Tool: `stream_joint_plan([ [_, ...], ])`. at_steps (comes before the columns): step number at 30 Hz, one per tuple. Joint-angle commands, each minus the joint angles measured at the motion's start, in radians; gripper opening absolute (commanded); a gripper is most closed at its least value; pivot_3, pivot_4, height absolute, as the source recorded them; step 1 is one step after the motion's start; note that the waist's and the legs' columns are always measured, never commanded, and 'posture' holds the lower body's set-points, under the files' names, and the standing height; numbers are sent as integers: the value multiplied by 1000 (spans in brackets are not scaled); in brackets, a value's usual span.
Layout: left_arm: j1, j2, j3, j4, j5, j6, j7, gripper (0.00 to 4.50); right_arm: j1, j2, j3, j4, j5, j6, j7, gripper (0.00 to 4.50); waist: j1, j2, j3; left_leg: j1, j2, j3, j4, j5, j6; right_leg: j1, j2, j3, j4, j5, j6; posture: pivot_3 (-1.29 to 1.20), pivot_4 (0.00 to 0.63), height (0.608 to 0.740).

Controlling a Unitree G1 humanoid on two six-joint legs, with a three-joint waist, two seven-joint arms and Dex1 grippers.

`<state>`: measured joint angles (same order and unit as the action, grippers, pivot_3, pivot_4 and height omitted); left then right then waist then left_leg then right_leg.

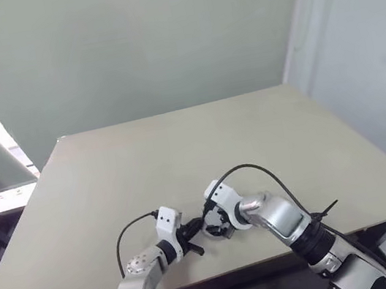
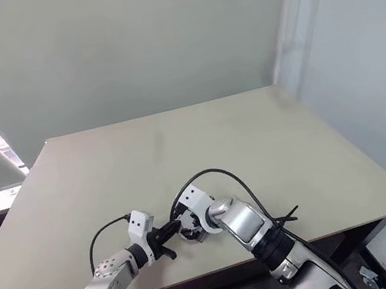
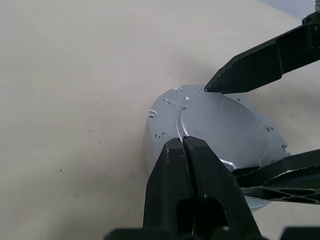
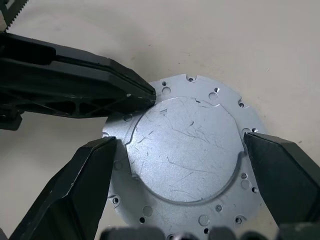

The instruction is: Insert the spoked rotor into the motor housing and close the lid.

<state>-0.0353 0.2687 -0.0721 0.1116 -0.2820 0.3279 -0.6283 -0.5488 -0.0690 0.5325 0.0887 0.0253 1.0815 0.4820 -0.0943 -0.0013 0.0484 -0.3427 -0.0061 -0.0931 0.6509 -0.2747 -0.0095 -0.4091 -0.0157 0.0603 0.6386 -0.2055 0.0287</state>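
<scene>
Right gripper (image 4: 180, 195) jaws spread wide, straddling the lid (image 4: 185, 155) without gripping; left gripper (image 3: 182, 142), jaws shut and empty, tips resting on lid's rim. Lid on top of motor housing on bare table (image 1: 180, 154). No legible markings.

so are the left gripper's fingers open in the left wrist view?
No, the left gripper has its two black fingers pressed together, tips resting on the rim of the silver disc.
</scene>
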Motion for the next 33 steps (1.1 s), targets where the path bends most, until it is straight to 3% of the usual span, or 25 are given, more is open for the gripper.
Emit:
stream_joint_plan([
  [1,-7,-1,-23,18,24,7,1,0,-26,3,-54,20,36,52,14,4452,0,0,0,0,0,0,0,0,0,0,0,0,0,0,0,0,0,740],
  [8,-9,1,-27,20,26,9,-2,0,-94,18,-198,39,107,102,19,4452,1,1,0,-2,-1,0,0,0,0,0,0,0,0,0,0,0,0,740],
  [13,-15,0,-30,17,31,12,-7,0,-170,45,-463,135,216,213,3,4452,1,2,1,-4,-1,0,0,0,0,-2,0,0,0,0,0,0,0,740],
  [20,-23,2,-31,20,36,14,-15,0,-236,43,-718,346,328,323,-1,4452,2,2,1,-4,-1,0,-2,0,1,-2,0,0,-2,0,0,0,0,740],
  [28,-29,10,-28,15,40,20,-22,0,-261,32,-872,589,396,274,1,4452,0,5,3,-5,-1,1,-2,0,1,-2,0,0,-2,0,0,0,0,740],
  [33,-25,17,-25,3,42,27,-25,0,-269,28,-899,690,427,241,34,4452,-1,5,3,-5,-1,1,-2,0,1,-2,0,1,-2,0,0,0,0,740],
])
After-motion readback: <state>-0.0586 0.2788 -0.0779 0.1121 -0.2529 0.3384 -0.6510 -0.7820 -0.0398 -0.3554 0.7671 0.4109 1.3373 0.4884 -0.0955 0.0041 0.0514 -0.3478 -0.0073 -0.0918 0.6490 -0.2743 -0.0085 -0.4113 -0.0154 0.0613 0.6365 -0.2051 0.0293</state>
